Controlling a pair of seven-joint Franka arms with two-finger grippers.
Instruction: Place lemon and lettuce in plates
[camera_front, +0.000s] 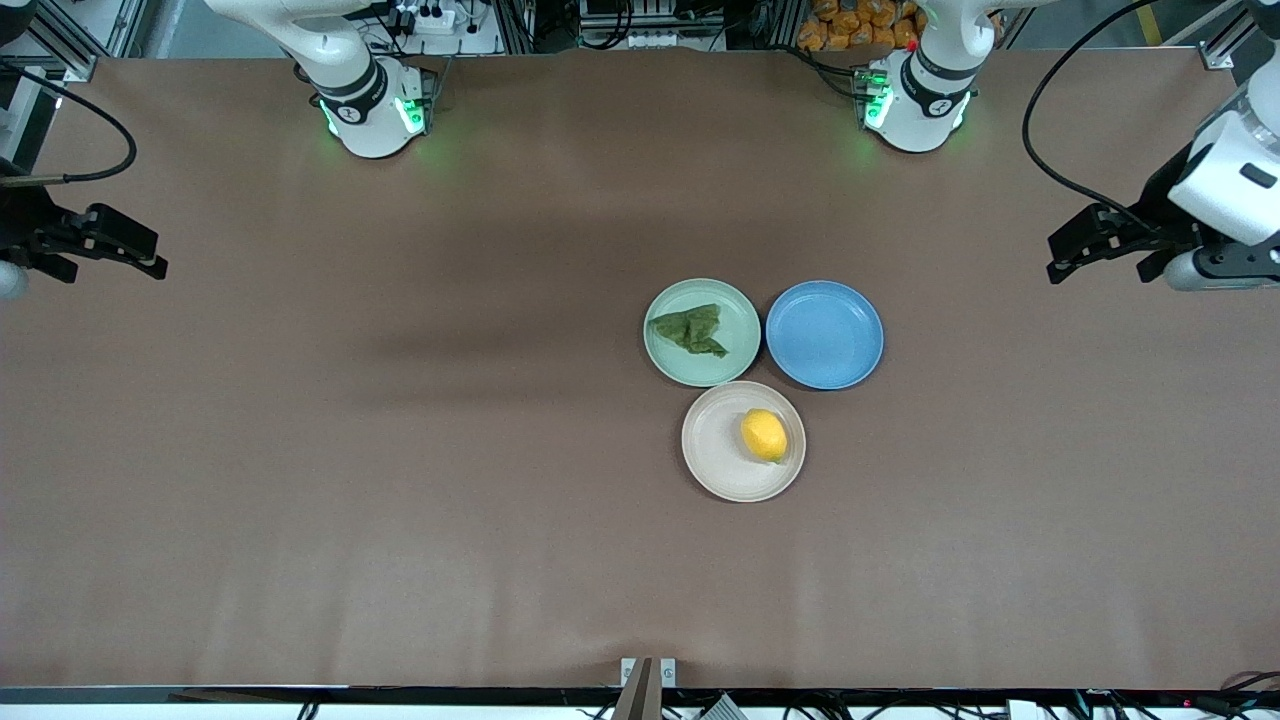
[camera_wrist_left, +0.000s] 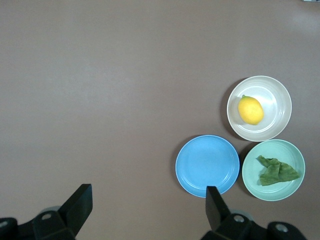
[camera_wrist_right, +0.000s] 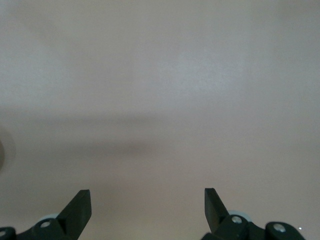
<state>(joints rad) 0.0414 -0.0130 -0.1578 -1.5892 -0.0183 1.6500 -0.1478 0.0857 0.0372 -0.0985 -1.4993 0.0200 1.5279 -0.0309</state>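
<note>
The yellow lemon (camera_front: 764, 435) lies in the beige-white plate (camera_front: 715, 455), the plate nearest the front camera. The dark green lettuce (camera_front: 692, 330) lies in the mint green plate (camera_front: 742, 312). In the left wrist view the lemon (camera_wrist_left: 250, 110) sits in the beige plate (camera_wrist_left: 277, 102) and the lettuce (camera_wrist_left: 276, 171) in the mint plate (camera_wrist_left: 295, 155). My left gripper (camera_front: 1062, 250) is open and empty, up over the left arm's end of the table. My right gripper (camera_front: 150, 258) is open and empty, up over the right arm's end. Both arms are moving slowly.
An empty blue plate (camera_front: 824, 334) stands beside the mint plate, toward the left arm's end; it also shows in the left wrist view (camera_wrist_left: 207, 164). The three plates touch in a cluster at mid-table on the brown tabletop (camera_front: 400, 450).
</note>
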